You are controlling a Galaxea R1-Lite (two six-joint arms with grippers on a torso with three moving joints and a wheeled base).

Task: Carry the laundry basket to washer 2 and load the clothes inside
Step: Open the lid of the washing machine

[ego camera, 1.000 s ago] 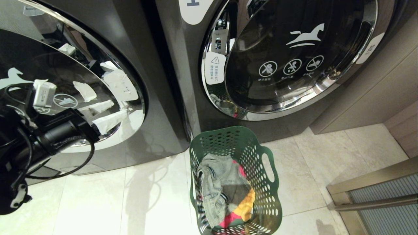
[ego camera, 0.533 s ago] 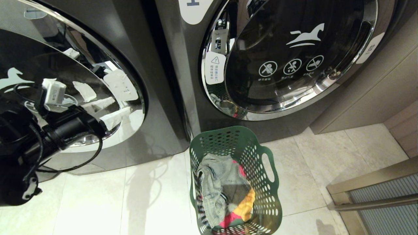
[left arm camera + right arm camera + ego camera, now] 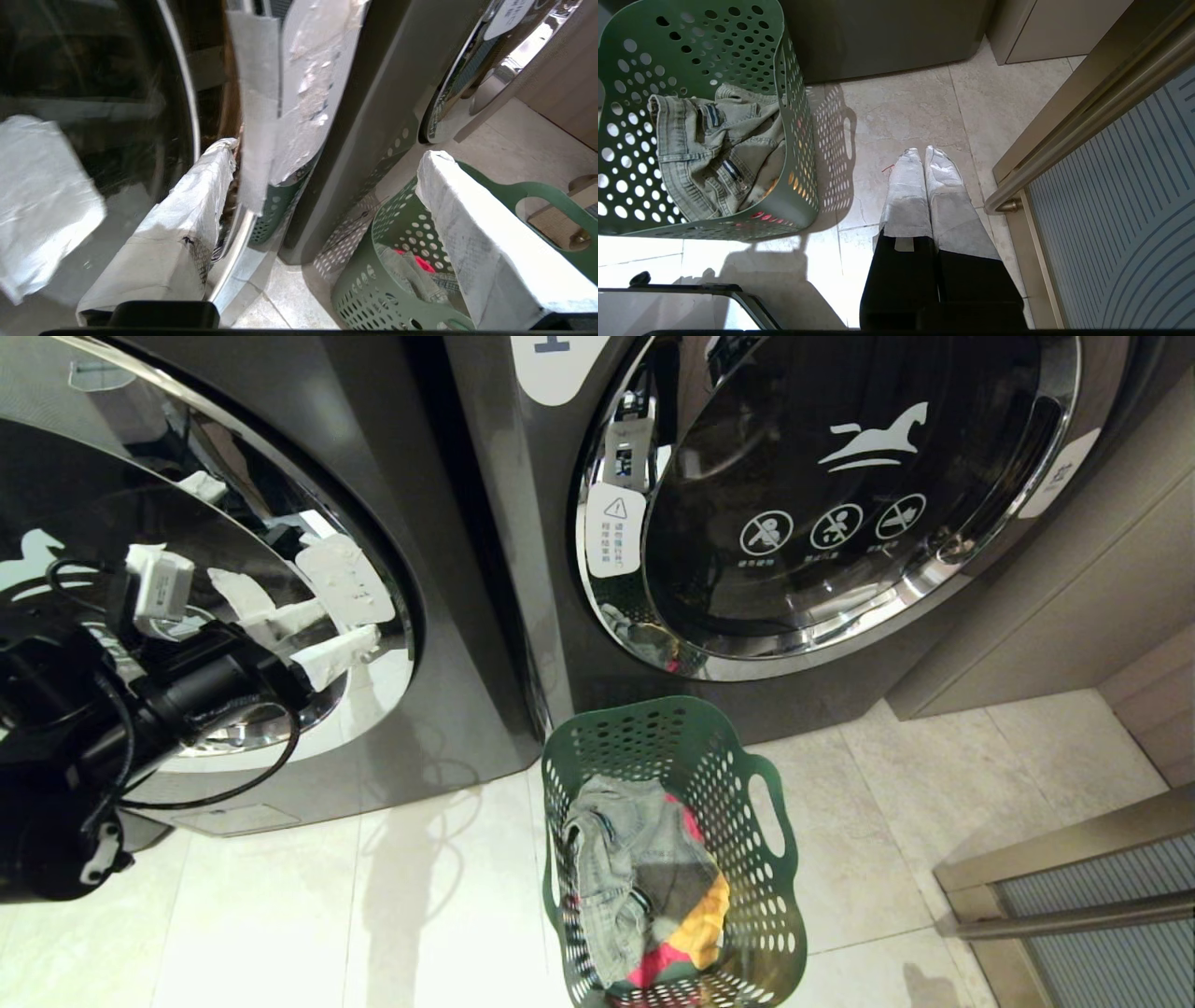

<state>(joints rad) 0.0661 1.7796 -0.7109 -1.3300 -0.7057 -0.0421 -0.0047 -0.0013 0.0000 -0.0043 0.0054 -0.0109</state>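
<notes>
Reaching at the chrome door rim of the left-hand washer [image 3: 280, 485], the left gripper [image 3: 322, 186] is gaping wide, holding nothing. The laundry basket [image 3: 766, 803] is sitting on the tiled floor [image 3: 934, 821] with the clothes [image 3: 635, 887] inside; the right gripper [image 3: 924, 161] is hanging pressed closed, empty.

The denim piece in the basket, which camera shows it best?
The right wrist view: the denim piece lies spread, seams and zips plain, inside the laundry basket. The head view shows it crumpled beside red and yellow-orange garments; the left wrist view catches only a scrap.
</notes>
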